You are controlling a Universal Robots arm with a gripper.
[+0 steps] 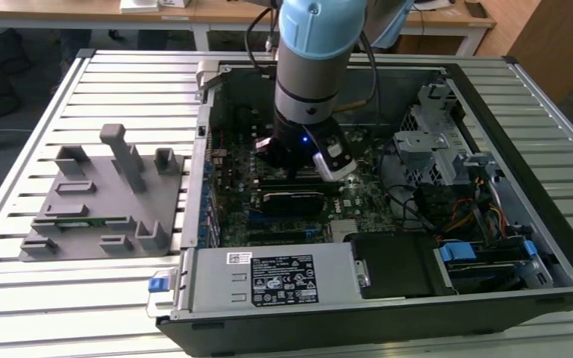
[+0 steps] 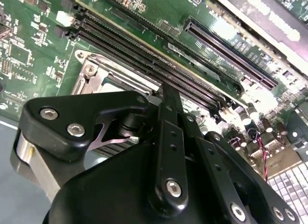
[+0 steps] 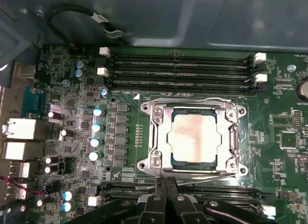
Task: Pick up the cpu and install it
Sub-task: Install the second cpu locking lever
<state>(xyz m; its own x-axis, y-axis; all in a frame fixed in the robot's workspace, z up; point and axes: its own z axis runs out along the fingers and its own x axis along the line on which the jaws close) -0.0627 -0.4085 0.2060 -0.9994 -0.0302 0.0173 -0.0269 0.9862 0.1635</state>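
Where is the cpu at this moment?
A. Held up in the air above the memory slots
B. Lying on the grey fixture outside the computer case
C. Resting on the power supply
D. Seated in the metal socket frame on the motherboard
D: in the first wrist view the cpu, silvery top up, sits inside the metal socket frame on the motherboard, with the gripper just beside the frame.

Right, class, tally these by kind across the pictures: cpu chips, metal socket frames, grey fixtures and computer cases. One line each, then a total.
Silvery square cpu, lying in the socket: 1
Silver metal socket frame around it: 1
Grey plastic fixture beside the case: 1
Open black computer case: 1
Total: 4
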